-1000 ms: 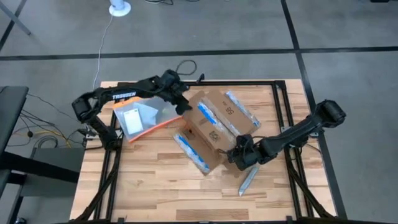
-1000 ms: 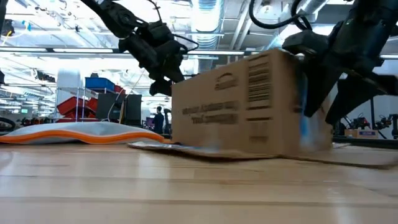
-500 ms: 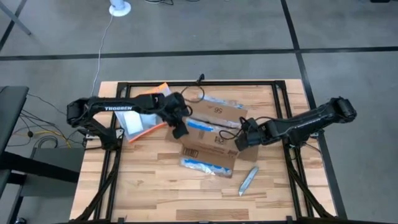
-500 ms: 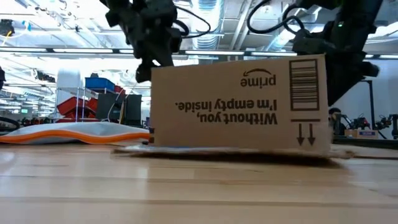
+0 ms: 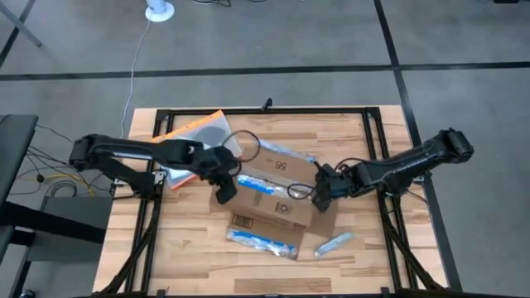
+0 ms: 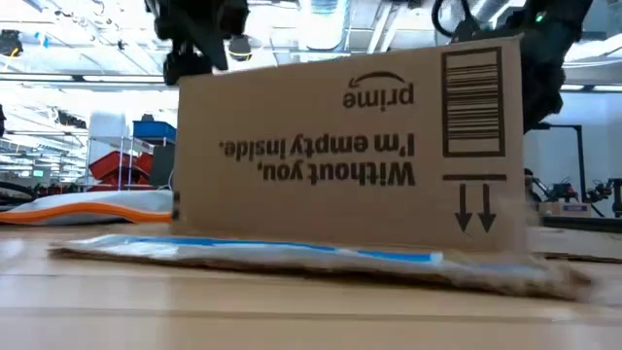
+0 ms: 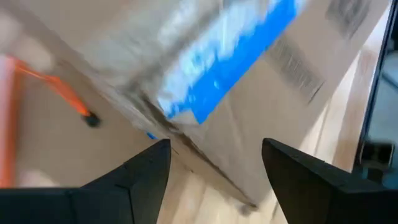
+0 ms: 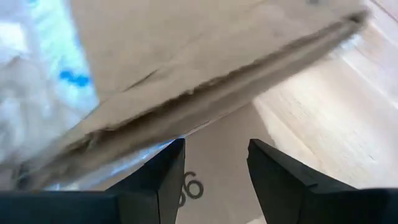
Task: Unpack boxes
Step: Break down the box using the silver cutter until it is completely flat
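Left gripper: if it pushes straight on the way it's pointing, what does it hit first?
Most likely the cardboard box. The left gripper is open and the box's taped side fills the wrist view just past its fingers; from above it sits at the box's left edge.

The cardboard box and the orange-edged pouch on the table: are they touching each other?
Cannot tell. In the high view the left arm covers the space between the box and the pouch. In the low view the box hides the pouch's near end.
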